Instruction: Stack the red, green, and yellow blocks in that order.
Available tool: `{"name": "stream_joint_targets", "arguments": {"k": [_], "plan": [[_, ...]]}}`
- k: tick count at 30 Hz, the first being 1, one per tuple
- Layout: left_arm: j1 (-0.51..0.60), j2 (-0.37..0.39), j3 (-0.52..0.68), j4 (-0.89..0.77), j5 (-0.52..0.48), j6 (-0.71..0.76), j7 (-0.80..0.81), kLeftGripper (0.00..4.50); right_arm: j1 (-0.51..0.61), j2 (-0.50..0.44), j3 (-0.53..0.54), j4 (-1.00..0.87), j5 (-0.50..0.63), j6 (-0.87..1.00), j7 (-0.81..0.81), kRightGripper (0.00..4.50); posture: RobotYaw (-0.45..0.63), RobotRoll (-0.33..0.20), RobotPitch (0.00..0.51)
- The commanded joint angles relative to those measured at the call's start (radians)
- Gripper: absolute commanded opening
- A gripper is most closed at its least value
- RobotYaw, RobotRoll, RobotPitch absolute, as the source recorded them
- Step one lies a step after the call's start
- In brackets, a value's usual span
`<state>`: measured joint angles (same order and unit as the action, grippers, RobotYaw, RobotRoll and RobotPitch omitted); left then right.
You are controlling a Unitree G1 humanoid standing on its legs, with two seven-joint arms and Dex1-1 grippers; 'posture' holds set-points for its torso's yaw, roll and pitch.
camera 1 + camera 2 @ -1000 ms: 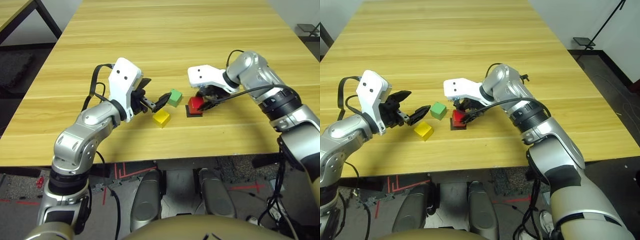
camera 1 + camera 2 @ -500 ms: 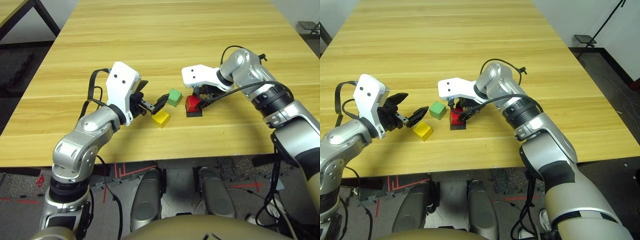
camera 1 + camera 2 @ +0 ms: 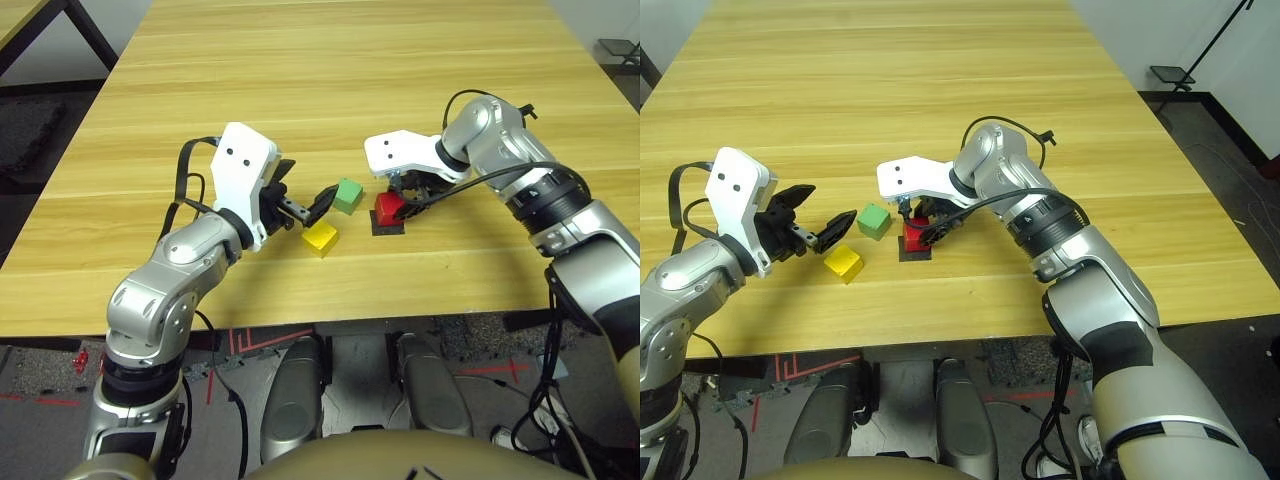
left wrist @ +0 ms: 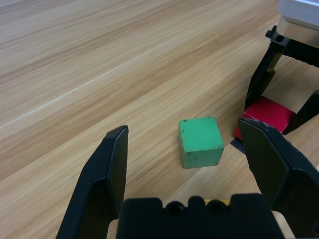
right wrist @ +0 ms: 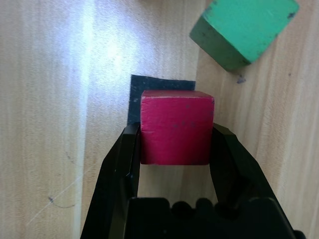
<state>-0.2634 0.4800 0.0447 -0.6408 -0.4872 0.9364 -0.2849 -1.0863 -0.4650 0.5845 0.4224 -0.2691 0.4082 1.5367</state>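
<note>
- Right wrist view: I see my right gripper (image 5: 174, 149) clamped on the red block (image 5: 176, 127), one finger flat on each opposite side face, directly over the black patch (image 5: 160, 97).
- Left gripper (image 4: 199, 164) stands wide apart, holding nothing, aimed at the green block (image 4: 200, 141).
- Green block lies on the table (image 3: 300, 80) just beside the black patch, on its left and slightly farther out; yellow block (image 3: 321, 237) lies left of the patch and nearer me, apart from the green.
- Judgement: all three cubes look rigid, light and smooth-faced, with scuffed paint; not fragile.
- Judgement: I would take each across two parallel side faces, mid-height, squared to the fingers, since a corner grip could twist the cube.
</note>
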Motion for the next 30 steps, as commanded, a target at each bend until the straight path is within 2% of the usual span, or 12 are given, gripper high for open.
{"name": "stream_joint_targets", "arguments": {"k": [1,10,15,17,22,24,27,30], "plan": [[0.019,0.0,0.008,-0.018,-0.001,0.012,0.002,4.5,0.012,-0.006,0.02,-0.023,-0.008,0.008,0.009,2.06,0.6,-0.29,0.175],[0.022,-0.005,0.004,-0.015,0.003,0.006,0.008,4.5,0.02,-0.008,0.031,-0.031,-0.018,0.018,0.009,2.06,0.59,-0.294,0.173],[0.023,-0.005,0.0,-0.006,0.008,-0.002,0.006,4.5,0.027,0.0,0.017,-0.031,-0.012,0.058,0.001,3.72,0.58,-0.287,0.161],[0.012,-0.004,-0.006,0.004,0.007,0.005,0.003,4.5,0.02,-0.002,-0.03,-0.01,0.025,0.075,-0.005,4.43,0.57,-0.282,0.155],[-0.075,0.029,-0.062,0.045,-0.026,0.131,-0.039,4.5,-0.061,-0.071,-0.245,0.195,0.178,-0.027,-0.018,4.48,0.52,-0.254,0.133],[-0.151,-0.004,-0.067,0.083,-0.055,0.231,-0.029,4.5,-0.074,-0.135,-0.311,0.282,0.215,-0.103,-0.004,4.48,0.49,-0.233,0.124],[-0.247,-0.037,-0.081,0.141,-0.071,0.337,-0.025,4.5,-0.062,-0.201,-0.362,0.327,0.238,-0.119,-0.012,4.48,0.45,-0.211,0.118],[-0.335,-0.067,-0.111,0.226,-0.045,0.376,-0.014,4.5,-0.014,-0.237,-0.4,0.285,0.246,-0.066,-0.063,4.48,0.41,-0.185,0.116]]}}
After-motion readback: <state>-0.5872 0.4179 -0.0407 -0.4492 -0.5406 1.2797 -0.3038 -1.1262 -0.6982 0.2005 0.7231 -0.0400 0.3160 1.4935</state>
